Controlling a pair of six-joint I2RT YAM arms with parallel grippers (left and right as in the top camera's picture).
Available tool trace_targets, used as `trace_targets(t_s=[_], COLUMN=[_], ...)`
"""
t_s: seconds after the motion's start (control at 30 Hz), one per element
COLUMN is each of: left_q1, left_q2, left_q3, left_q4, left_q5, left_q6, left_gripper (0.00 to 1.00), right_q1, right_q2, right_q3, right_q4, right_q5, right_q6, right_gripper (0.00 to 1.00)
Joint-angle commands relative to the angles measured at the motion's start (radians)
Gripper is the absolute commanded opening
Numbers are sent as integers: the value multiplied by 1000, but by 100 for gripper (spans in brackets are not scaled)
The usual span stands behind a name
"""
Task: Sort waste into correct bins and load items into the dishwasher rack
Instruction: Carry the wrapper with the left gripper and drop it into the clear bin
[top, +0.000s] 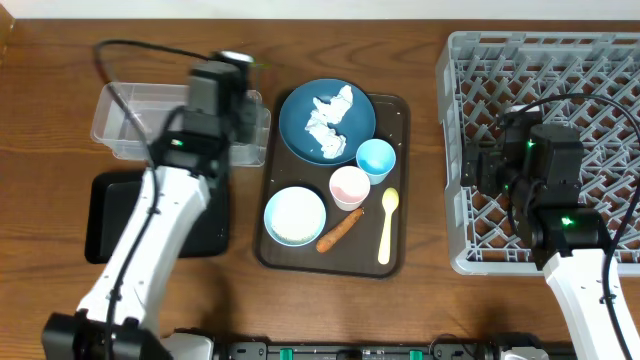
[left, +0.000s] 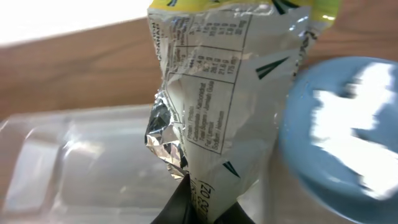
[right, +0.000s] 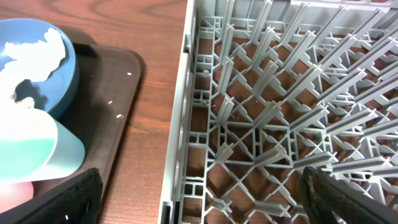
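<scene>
My left gripper (left: 202, 208) is shut on the bottom of a crinkled yellow-green and silver wrapper (left: 217, 93), held above the clear tub (left: 74, 162) beside the dark blue plate (left: 336, 124). In the overhead view this gripper (top: 245, 108) hangs over the right part of the clear tub (top: 130, 125), near the plate (top: 300, 125), which carries white tissue (top: 330, 120). My right gripper (right: 199, 193) stands open over the left edge of the grey rack (right: 280, 112), nothing between its fingers (right: 68, 199). A few rice grains (right: 118, 115) lie on the brown tray (right: 112, 93).
The brown tray (top: 395, 110) also holds a light blue cup (top: 376, 158), a pink cup (top: 350, 185), a white bowl (top: 294, 215), an orange stick (top: 340, 230) and a pale yellow spoon (top: 387, 225). A black tray (top: 110, 215) lies in front of the tub.
</scene>
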Motion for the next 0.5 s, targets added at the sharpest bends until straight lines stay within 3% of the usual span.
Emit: trace_targets(t_s=[0.0,0.13,0.23,0.3,0.47], left_q1=[75,123,126,126,114], left_q2=[64,133,156,157,116], left_q3=[10,10,10,10,22], left_q4=[11,39,44,51,73], left_q5=[-11,8,12,12,74], left_q6=[-76,-98,-98,-98,-98], left_gripper=[10,15,45,52,55], right_q1=[6,6,6,6,6], right_q2=[-2,-2,-2,-2,-2], right_q3=[19,19,19,19,19], right_q4=[0,-1,0,0,0], right_q5=[3,3,3,3,3], right_q6=[14,14,14,14,14], right_gripper=[99,99,99,99,99])
